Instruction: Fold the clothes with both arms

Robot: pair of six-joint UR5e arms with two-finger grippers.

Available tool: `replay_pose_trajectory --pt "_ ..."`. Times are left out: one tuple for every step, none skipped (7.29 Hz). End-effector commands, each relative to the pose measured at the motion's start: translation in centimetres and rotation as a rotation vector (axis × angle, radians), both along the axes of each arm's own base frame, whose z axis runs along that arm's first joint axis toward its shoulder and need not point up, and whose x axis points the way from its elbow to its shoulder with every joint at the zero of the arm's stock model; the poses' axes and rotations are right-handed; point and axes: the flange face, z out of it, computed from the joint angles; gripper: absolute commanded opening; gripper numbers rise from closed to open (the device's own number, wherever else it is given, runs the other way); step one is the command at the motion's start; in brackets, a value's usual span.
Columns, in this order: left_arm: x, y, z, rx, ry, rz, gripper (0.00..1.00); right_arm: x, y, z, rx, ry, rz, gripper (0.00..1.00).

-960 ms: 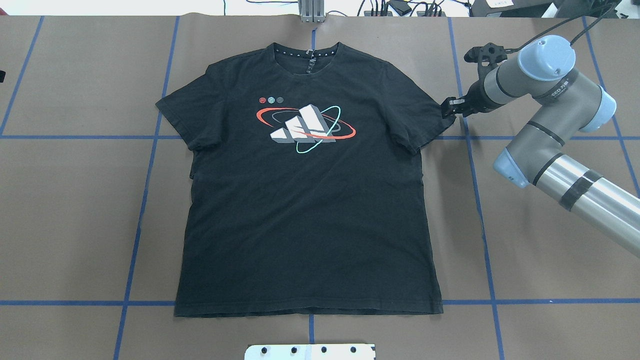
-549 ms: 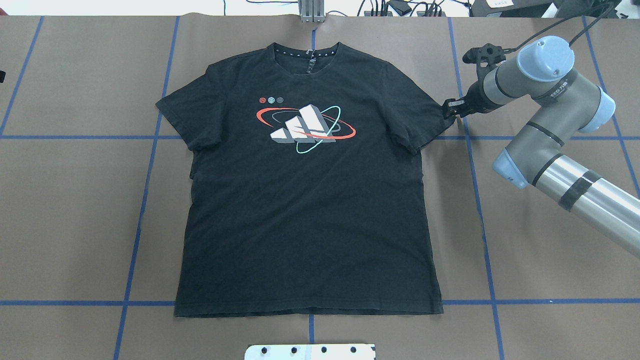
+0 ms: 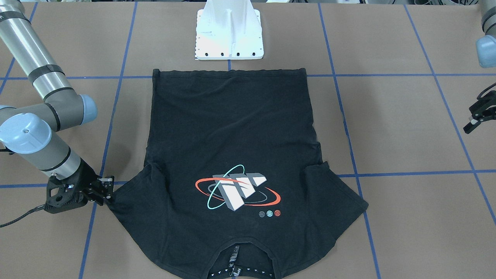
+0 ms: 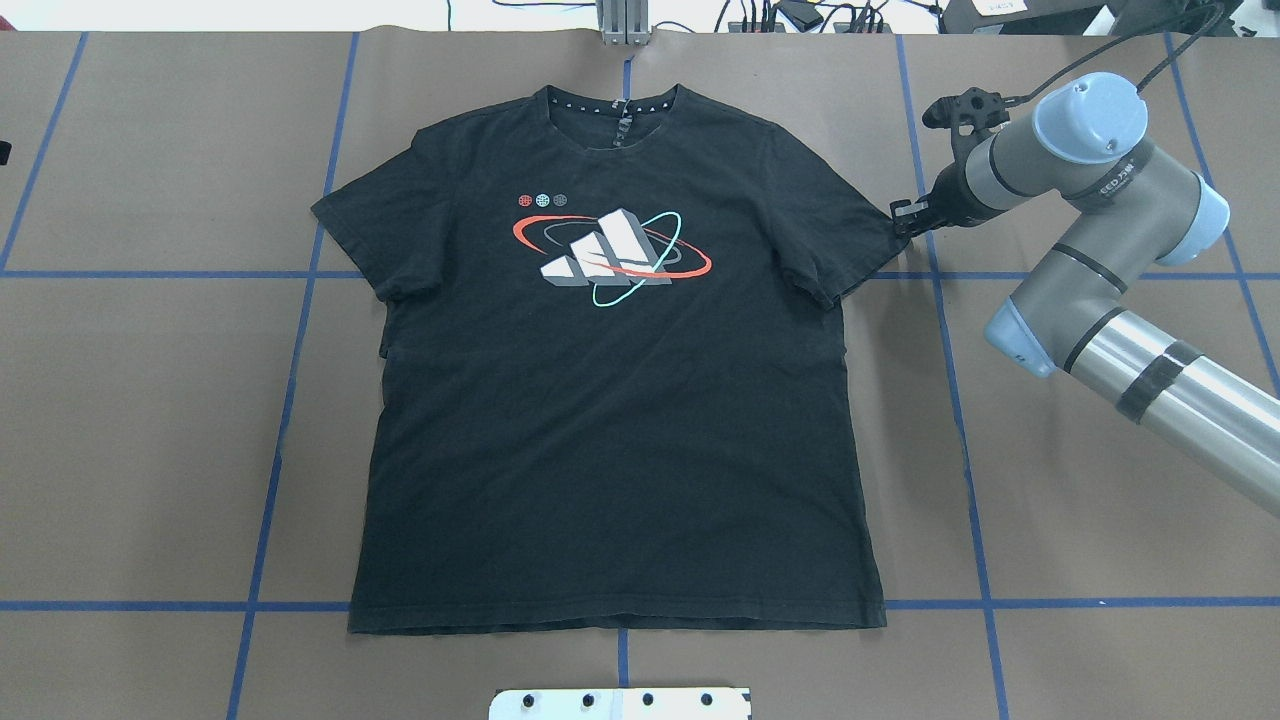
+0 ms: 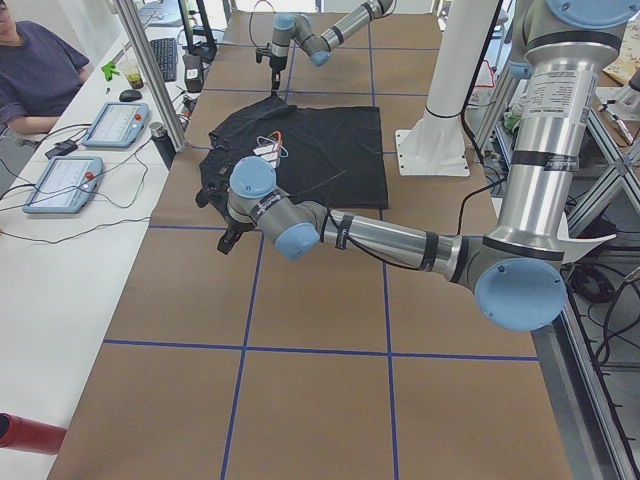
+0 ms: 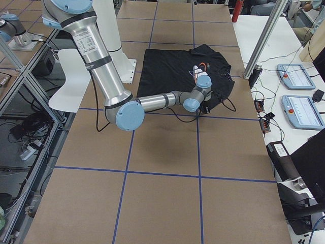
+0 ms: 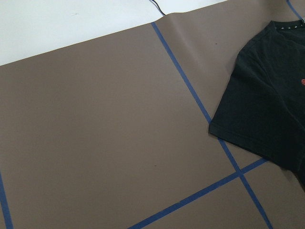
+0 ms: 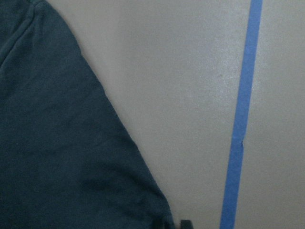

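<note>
The black T-shirt (image 4: 610,420) lies flat and face up in the middle of the table (image 4: 1100,560), collar (image 4: 612,100) at twelve o'clock and hem (image 4: 615,620) at six from behind the robot, and it hasn't shifted. What has changed is at its two o'clock sleeve tip (image 4: 868,228): the right gripper (image 4: 905,218), forked wide a second ago, has drawn its jaws in and is still closing on that corner, so I'd say the first grasp is about to be made. The left gripper (image 3: 477,115) hangs out past nine o'clock, well apart from the other sleeve (image 4: 350,225), jaws seemingly parted, holding nothing.
</note>
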Motion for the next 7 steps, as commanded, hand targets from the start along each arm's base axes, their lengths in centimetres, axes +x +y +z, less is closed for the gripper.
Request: replay_pose_trajectory --pt "0.0 0.0 0.0 -0.002 0.0 -0.001 1.0 0.4 -0.3 0.0 -0.001 -0.001 0.007 0.0" --pt "0.0 0.0 0.0 -0.001 0.001 -0.001 1.0 1.5 -0.8 -0.1 -0.002 -0.004 0.018 0.0" --pt "0.0 0.0 0.0 -0.001 0.001 -0.001 1.0 2.5 -1.2 0.3 -0.005 -0.002 0.025 0.0" --pt "0.0 0.0 -0.1 0.001 0.001 -0.001 1.0 3.9 -1.6 1.0 0.022 0.016 0.015 0.0" --pt "0.0 0.0 -0.1 0.001 0.001 -0.001 1.0 5.3 -1.5 2.5 0.022 0.029 0.009 0.0" --pt "0.0 0.0 -0.1 0.001 0.001 -0.001 1.0 5.8 -1.2 3.3 0.018 0.036 0.007 0.0" --pt "0.0 0.0 -0.2 0.002 0.001 -0.001 1.0 5.9 -1.2 3.5 0.022 0.038 0.004 0.0"
